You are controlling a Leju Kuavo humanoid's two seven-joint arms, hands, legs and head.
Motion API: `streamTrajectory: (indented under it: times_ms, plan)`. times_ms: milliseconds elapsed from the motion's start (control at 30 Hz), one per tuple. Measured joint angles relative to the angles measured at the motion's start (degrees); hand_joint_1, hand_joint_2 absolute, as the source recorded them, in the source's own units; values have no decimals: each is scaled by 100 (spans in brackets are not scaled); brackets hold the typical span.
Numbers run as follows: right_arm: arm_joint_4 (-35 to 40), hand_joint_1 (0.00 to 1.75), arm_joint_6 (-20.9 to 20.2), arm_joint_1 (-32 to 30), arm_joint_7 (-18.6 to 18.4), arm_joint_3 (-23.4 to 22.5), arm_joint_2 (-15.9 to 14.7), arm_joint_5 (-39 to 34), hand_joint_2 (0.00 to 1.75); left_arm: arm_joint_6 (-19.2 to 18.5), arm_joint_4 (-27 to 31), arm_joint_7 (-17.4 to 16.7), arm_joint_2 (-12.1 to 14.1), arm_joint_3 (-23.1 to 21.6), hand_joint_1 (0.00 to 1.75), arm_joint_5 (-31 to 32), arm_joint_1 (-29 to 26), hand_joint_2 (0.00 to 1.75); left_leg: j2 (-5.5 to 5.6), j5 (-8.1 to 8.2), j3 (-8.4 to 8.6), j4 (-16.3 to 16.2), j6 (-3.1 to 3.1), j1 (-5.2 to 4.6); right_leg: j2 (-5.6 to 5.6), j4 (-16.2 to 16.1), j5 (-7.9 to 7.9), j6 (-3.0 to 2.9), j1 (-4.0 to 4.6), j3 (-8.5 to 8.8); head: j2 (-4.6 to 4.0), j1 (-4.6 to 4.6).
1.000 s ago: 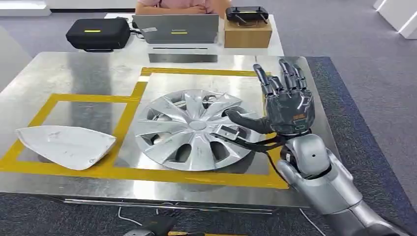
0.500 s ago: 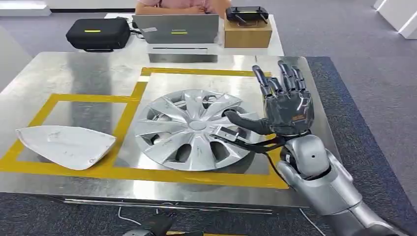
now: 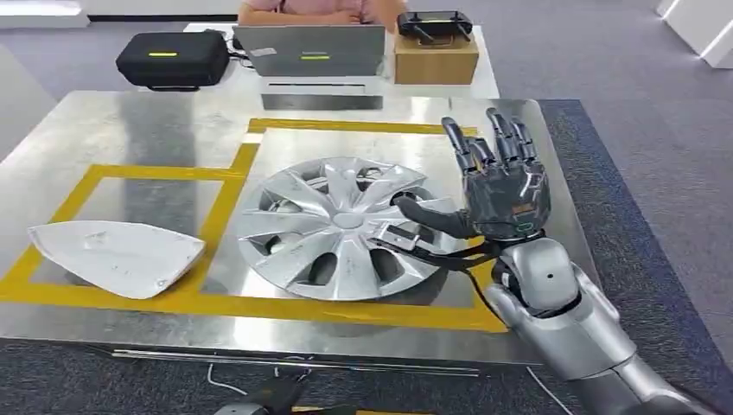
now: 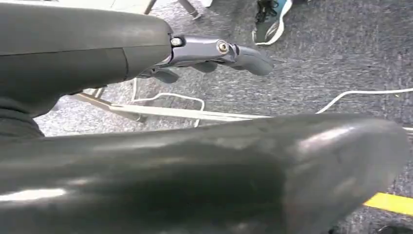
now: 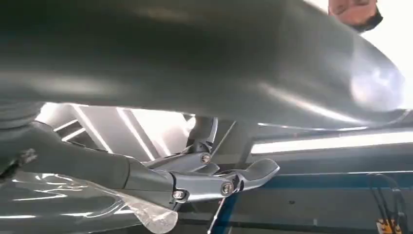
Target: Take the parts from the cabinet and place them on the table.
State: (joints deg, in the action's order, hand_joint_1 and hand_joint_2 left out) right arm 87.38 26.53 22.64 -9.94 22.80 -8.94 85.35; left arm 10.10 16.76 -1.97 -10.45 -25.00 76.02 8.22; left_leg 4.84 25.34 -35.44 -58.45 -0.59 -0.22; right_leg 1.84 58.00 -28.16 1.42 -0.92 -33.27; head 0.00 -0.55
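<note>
A silver hubcap (image 3: 341,226) lies flat inside the yellow-taped square on the metal table (image 3: 156,130). A white curved shell part (image 3: 117,255) rests at the table's left front, across the tape. My right hand (image 3: 501,186) is raised just right of the hubcap, fingers spread and pointing up. Its thumb reaches over the hubcap's rim, and the hand holds nothing. In the right wrist view its fingers (image 5: 209,180) stretch out with nothing in them. My left hand (image 4: 204,51) hangs low over the grey carpet, fingers extended and holding nothing.
Behind the table stand a black case (image 3: 173,59), a laptop (image 3: 309,50) and a cardboard box (image 3: 435,56) with a black controller (image 3: 434,23); a person (image 3: 320,10) sits there. Yellow tape (image 3: 216,304) marks the table. A white cable (image 4: 370,92) lies on the carpet.
My right hand has drifted slightly left, toward the hubcap, still spread. The hubcap and the white shell have not moved.
</note>
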Motion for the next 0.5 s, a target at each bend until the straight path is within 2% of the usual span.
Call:
streamTrajectory:
  times_ms: [167, 200, 233, 267, 333, 367, 400, 433, 467, 500]
  plan:
    - [2, 0, 2, -9, 0, 0, 0, 0, 0, -2, 0, -2, 7, 0, 0, 0, 5, 0, -1, 16, -10, -26, -71, -31, 6, -37, 1, 77, -30, 17, 0, 0]
    - [7, 0, 4, -6, 0, -4, 0, 0, 0, 0, 0, -2, 0, 0, 0, 0, 10, 0, -10, -24, 34, 74, -120, -2, 12, -70, 6, 114, -3, 47, 0, 4]
    - [11, 0, 7, -20, 0, -13, 0, 0, 0, 0, 0, -4, -7, 0, 0, 0, 12, 0, -48, -68, 90, 157, -139, 32, -24, -15, -49, 112, -11, 9, 0, -7]
    - [11, 0, 9, 2, 0, -15, 0, 0, 0, 0, 0, -4, -9, -2, 0, 0, 16, 0, -59, -75, 115, 190, -172, 44, -75, 189, -200, 115, 6, -87, 0, -37]
    - [9, 0, 9, -5, 0, -13, 0, -2, 0, -2, 0, -4, -18, -4, 0, -2, 12, 0, -77, -67, 114, 188, -179, 47, -125, 1085, -613, 150, -11, -542, 0, -59]
    - [9, 0, 9, -30, 0, -4, 0, 0, 0, -2, -2, -4, -17, -4, 0, -2, 7, 0, -97, -74, 108, 178, -173, 46, -131, 1492, -771, 171, -20, -754, 0, -55]
    - [4, 0, 9, -59, -2, -7, 0, -2, 0, -9, -2, -4, -13, -4, 0, -2, 3, 0, -99, -76, 108, 173, -170, 47, -135, 1728, -813, 191, -25, -886, 0, -63]
    - [2, 0, 9, -71, 0, -7, 0, -2, 0, -20, -2, -11, -13, -4, 0, -2, 2, 0, -98, -75, 109, 172, -168, 52, -138, 1657, -709, 198, -36, -863, 0, -61]
    - [2, 0, 9, -71, 0, -7, 0, -2, 0, -24, -2, -22, -17, -7, 0, -2, 3, 0, -96, -71, 110, 165, -162, 60, -139, 1350, -490, 207, -47, -724, -2, -61]
    - [2, 0, -2, -70, 0, -15, 0, -24, 0, -70, -2, -41, -18, -7, 0, -24, 7, 0, -92, -64, 114, 156, -146, 70, -138, 852, -217, 215, -59, -475, 0, -66]
